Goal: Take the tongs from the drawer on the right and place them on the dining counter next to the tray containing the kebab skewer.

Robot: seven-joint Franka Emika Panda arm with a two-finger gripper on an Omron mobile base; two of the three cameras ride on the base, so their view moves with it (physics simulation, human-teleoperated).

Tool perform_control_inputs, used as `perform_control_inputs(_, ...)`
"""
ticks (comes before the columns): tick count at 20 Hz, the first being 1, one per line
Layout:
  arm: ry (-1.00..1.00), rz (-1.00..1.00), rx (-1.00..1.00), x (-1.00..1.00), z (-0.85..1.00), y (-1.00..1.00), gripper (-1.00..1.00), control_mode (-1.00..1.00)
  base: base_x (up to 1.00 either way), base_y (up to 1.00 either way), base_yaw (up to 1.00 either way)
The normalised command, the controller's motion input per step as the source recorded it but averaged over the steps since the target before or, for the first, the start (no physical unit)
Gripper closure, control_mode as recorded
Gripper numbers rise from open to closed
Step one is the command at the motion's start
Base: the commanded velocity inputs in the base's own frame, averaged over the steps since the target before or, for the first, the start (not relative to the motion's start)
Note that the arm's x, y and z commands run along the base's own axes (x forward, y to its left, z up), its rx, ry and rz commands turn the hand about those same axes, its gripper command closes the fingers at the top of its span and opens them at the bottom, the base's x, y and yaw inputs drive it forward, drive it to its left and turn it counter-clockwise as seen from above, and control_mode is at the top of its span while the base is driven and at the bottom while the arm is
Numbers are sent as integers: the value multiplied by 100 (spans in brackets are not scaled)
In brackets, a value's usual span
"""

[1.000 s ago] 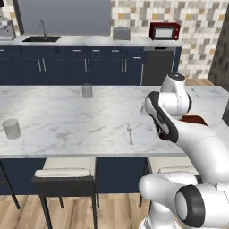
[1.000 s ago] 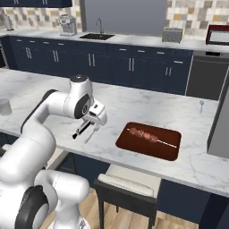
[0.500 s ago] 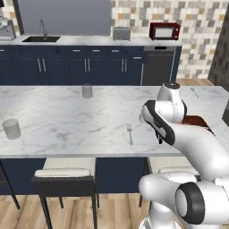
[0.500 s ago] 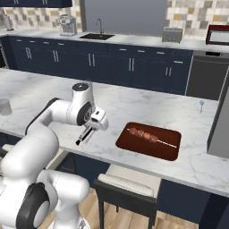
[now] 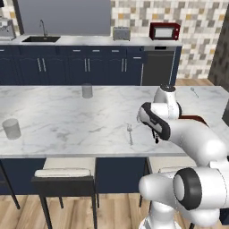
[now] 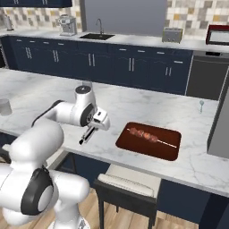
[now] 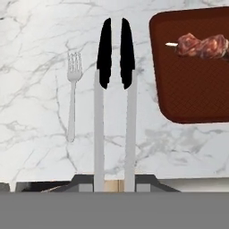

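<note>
My gripper [image 6: 99, 121] is shut on the tongs [image 6: 88, 134], which hang tilted just above the dining counter [image 6: 125, 105] near its front edge. In the hand view the tongs [image 7: 99, 112] run up from my gripper [image 7: 115, 182] as two grey arms with black tips, close together. They lie between a silver fork [image 7: 73, 96] on one side and the red-brown tray [image 7: 192, 94] with the kebab skewer [image 7: 201, 44] on the other. The tray [image 6: 134, 143] sits just right of the tongs. In the left base view my gripper [image 5: 154, 125] hangs beside the fork [image 5: 130, 133]. The drawer is out of view.
Two grey cups [image 5: 11, 129] [image 5: 87, 90] stand on the dining counter [image 5: 67, 116] to the left. Stools [image 5: 65, 174] [image 6: 129, 179] sit under its front edge. A small spoon lies at the far right, by a dark tall panel [image 6: 221, 125].
The arm has carried the tongs a little to the right, closer to the tray, and the hand sits lower over the counter. The grip is unchanged.
</note>
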Motion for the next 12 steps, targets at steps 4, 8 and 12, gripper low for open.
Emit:
perform_control_inputs(4,3,2,0,38,-14,-21,100,-100,0,0,0)
perform_control_inputs(8,2,2,0,32,-17,-29,100,-100,0,0,0)
perform_control_inputs(12,0,1,0,26,-8,-19,100,-100,0,0,0)
